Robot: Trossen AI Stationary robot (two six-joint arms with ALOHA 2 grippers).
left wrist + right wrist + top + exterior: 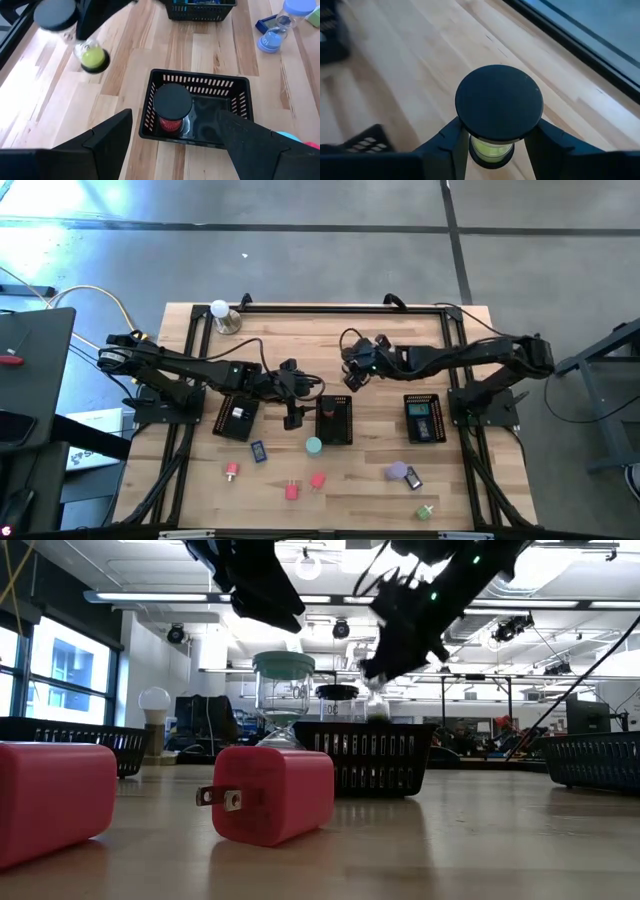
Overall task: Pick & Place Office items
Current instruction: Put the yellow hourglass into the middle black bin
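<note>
Your right pincer [492, 145] was clamped on a black-capped hourglass with green sand [498, 117], holding it clear above the wooden surface [370, 480], behind the middle mesh tray [334, 420]. From the left wrist view the same hourglass [75, 37] hung in the air beyond that tray. Your left pincer [175, 145] stood released, fingers spread, hovering over the middle tray [200, 80], where a second black-capped hourglass with red sand [172, 107] stood upright inside. You had more pieces loose on the near part of the surface: a teal-capped hourglass [313, 446] just in front of the middle tray, a dark blue rectangle [258, 451], red blocks [292, 491], a purple-capped hourglass [397, 471] and a green bit [425, 512]. The other two trays [237, 417] sat either side, one under each arm.
</note>
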